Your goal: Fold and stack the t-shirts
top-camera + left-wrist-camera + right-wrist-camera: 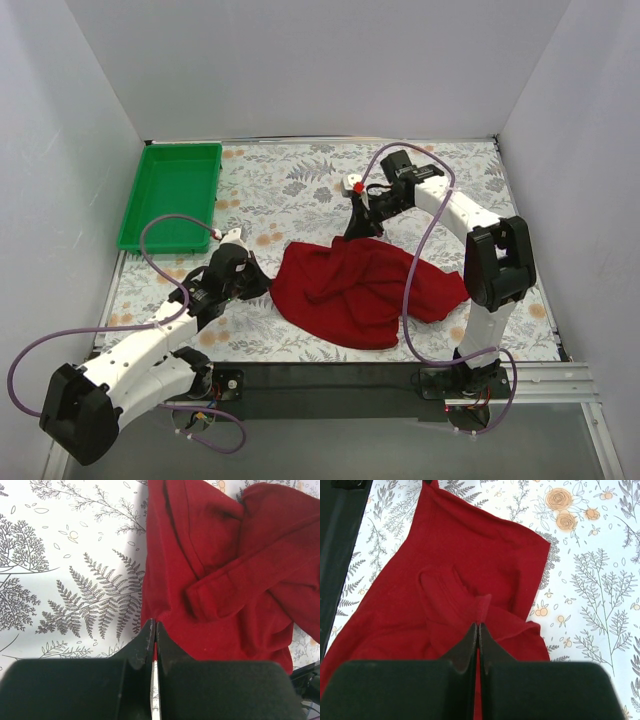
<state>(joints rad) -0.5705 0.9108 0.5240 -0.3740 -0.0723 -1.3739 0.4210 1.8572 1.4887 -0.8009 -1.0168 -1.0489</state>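
Note:
One dark red t-shirt (360, 290) lies crumpled in the middle of the flowered table. My left gripper (265, 283) sits low at the shirt's left edge. In the left wrist view its jaws are pressed together, tips (154, 625) meeting right on the cloth's (220, 580) border. My right gripper (355, 228) is at the shirt's far edge. In the right wrist view its jaws are shut (478, 626) with a small tab of red cloth (482, 607) sticking up between the tips. The shirt (460, 560) spreads out beyond them in folds.
An empty green tray (170, 200) stands at the far left corner. White walls close in the table on three sides. Purple cables loop off both arms, one (415, 290) hanging over the shirt's right side. A black bar (330, 385) runs along the near edge.

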